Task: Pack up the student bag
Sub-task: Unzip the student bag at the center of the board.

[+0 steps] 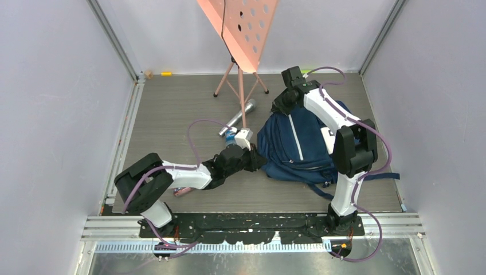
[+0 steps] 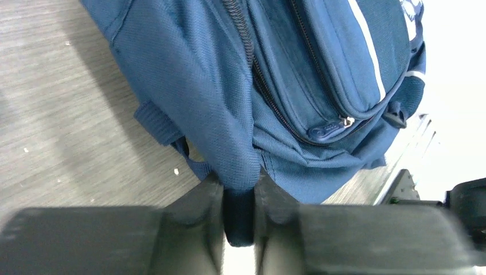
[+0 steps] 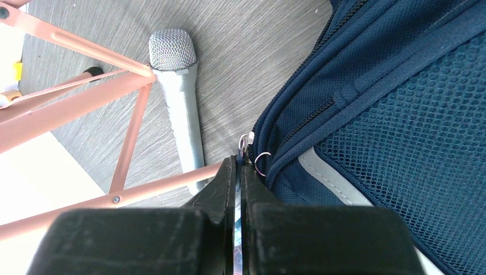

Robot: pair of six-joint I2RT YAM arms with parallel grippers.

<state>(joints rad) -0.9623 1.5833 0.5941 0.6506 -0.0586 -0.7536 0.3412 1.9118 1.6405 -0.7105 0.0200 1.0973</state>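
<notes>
From above, my left arm lies low across the grey wood-grain counter (image 1: 172, 114). It stretches from its base at 7 o'clock toward 2 o'clock, elbow down and forearm almost level. My left hand (image 1: 261, 162) meets the near-left edge of the large navy blue fabric student bag (image 1: 295, 146). The bag lies slumped at 3 o'clock of the counter's middle, with a pale stripe running down its front. My right arm stands up from its base at 5 o'clock, folds at the elbow over the bag and angles down toward 11 o'clock. My right hand (image 1: 279, 107) is at the bag's far-left corner. A salmon-pink metal music stand (image 1: 240, 23) is at 12 o'clock, and a silver microphone (image 1: 238, 117) lies by its legs.

In my left wrist view, my left hand (image 2: 239, 189) is pressed together on a fold of the student bag (image 2: 189, 74), pinching the cloth between both pads. At 3 o'clock of the fold, a zip tab carries a raised mark too blurred to read.

In my right wrist view, my right hand (image 3: 239, 163) is squeezed almost flat, nipping the metal zip pull (image 3: 246, 140) at the seam of the student bag (image 3: 401, 114). The microphone (image 3: 182, 97) lies at 10 o'clock of my fingertips, under the stand's legs (image 3: 86, 94).
</notes>
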